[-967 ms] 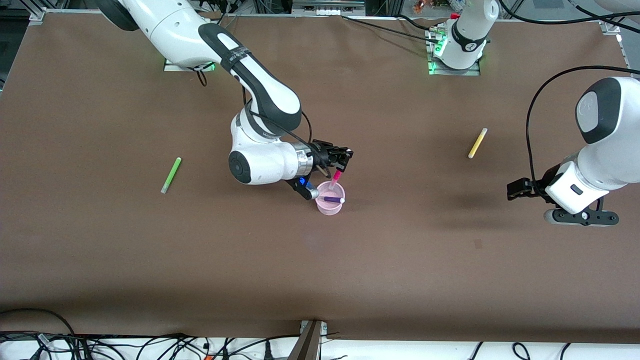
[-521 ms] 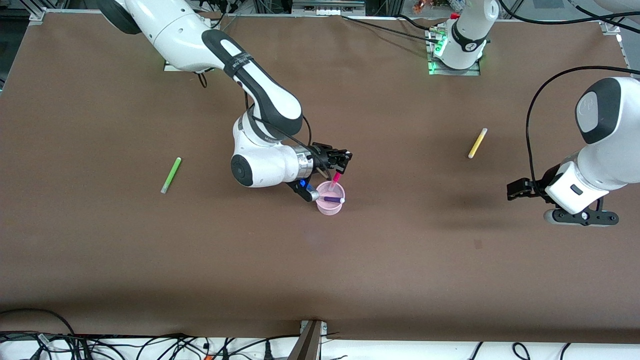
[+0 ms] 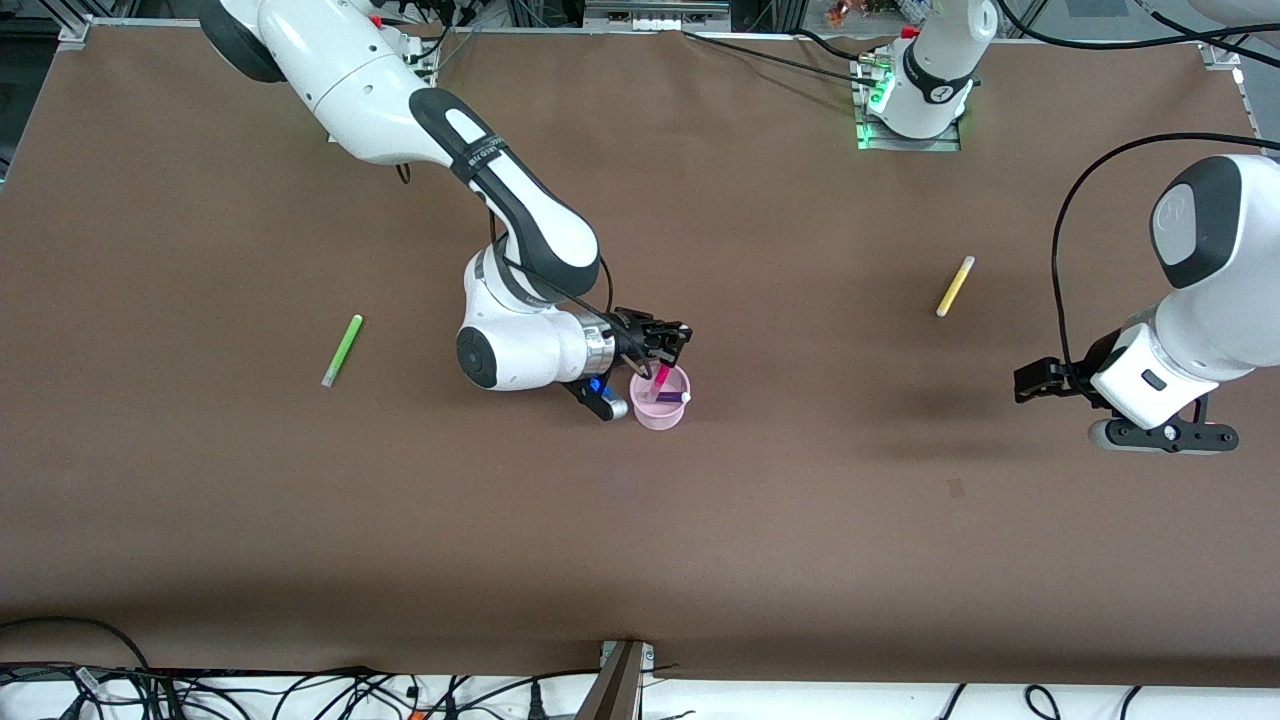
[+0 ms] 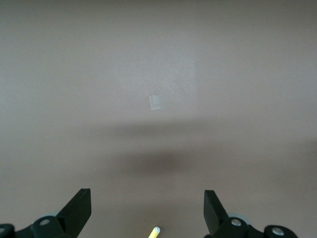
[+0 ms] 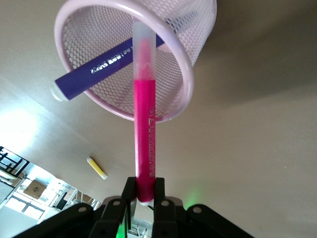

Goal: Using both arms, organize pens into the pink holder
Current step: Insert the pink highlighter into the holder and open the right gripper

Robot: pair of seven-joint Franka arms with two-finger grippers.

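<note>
the right gripper (image 5: 144,198) pinches the slim magenta pink pen (image 5: 145,124) by its top end, tip inside the pale pink mesh holder (image 3: 660,410) beside the dark purple pen (image 5: 106,67). it looks light, stiff and slick. the left gripper (image 4: 147,210) waits open over the table.

Brown matte table cover (image 3: 760,540) fills nearly the whole front view, with soft dark shadows cast on it. A small pale patch (image 4: 155,102) shows on the cover in the left wrist view. Metal frame rails and dark clutter run along the table's edge by the bases. Tangled black cables (image 3: 300,690) lie on a white floor strip at the edge nearest the front camera. A metal bracket (image 3: 620,670) sits mid-edge there. Lighting is even and diffuse.
</note>
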